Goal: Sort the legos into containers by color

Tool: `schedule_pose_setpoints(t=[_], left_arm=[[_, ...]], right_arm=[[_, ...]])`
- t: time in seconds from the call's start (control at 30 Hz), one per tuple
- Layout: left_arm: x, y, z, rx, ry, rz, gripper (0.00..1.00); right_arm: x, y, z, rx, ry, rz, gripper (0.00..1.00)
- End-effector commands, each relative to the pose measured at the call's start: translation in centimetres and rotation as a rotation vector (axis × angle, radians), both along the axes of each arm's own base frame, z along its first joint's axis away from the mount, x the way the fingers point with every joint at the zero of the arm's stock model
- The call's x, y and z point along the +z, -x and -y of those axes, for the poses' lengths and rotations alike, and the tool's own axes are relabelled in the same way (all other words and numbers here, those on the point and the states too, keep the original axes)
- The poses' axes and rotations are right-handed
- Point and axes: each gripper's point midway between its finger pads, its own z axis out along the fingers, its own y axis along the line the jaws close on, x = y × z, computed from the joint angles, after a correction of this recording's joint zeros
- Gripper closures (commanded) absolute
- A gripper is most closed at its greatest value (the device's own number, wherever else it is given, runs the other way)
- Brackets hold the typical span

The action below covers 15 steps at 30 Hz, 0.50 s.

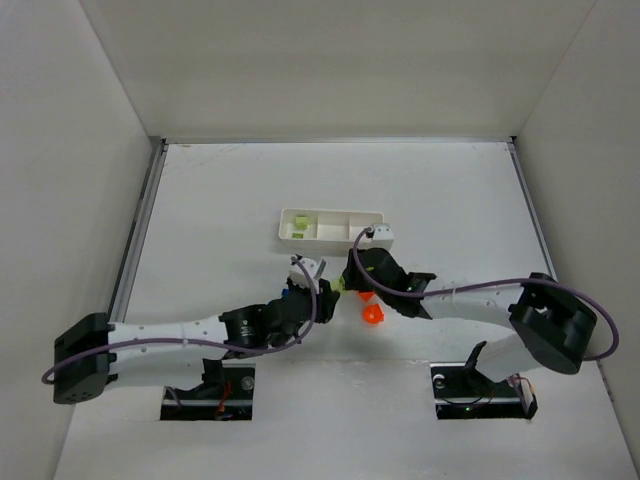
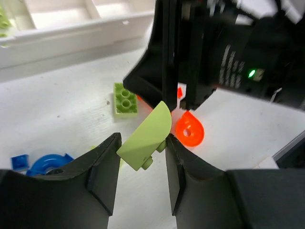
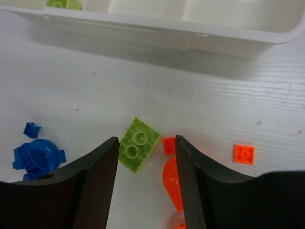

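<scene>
My left gripper (image 2: 142, 143) is shut on a light green curved lego (image 2: 147, 136), which sits tilted between the fingertips. Just ahead of it my right gripper (image 3: 147, 140) stands open low over the table. Its fingers straddle a light green two-stud brick (image 3: 138, 150) and a small orange square (image 3: 168, 145). An orange curved piece (image 3: 171, 183) lies by the right finger. In the top view both grippers meet below the white tray of containers (image 1: 335, 211). The tray's left compartment holds green legos (image 1: 298, 226).
A blue ring (image 3: 37, 155) and a small blue bit (image 3: 31, 129) lie to the left. An orange plate (image 3: 244, 154) lies to the right, and an orange round piece (image 2: 189, 131) sits near the right gripper. The tray wall (image 3: 157, 31) is close ahead.
</scene>
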Motion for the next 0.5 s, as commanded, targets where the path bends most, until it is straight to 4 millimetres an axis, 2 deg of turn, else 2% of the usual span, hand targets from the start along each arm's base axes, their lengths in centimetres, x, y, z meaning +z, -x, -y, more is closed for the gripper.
schedule_pose_setpoints(t=[0.0, 0.13, 0.23, 0.33, 0.43, 0.47], left_arm=[[0.6, -1.0, -3.1, 0.087, 0.020, 0.003, 0.81], [3.0, -3.8, -5.8, 0.218, 0.122, 0.014, 0.80], [4.8, -6.4, -7.0, 0.299, 0.171, 0.020, 0.79], [5.3, -9.3, -7.6, 0.362, 0.176, 0.001, 0.79], [4.7, -12.4, -7.7, 0.399, 0.177, -0.038, 0.79], [4.2, -14.0, -7.6, 0.413, 0.173, -0.057, 0.79]], right_arm=[[0.8, -1.2, -2.4, 0.029, -0.024, 0.020, 0.44], [-0.8, -1.5, -2.9, 0.023, 0.002, -0.009, 0.44], [-1.2, -1.6, -3.0, 0.013, 0.005, -0.014, 0.44], [-1.6, -1.5, -3.4, 0.021, 0.008, -0.026, 0.44], [-2.5, -1.2, -3.9, 0.032, 0.025, -0.043, 0.43], [-2.7, -1.1, -4.0, 0.031, 0.027, -0.048, 0.43]])
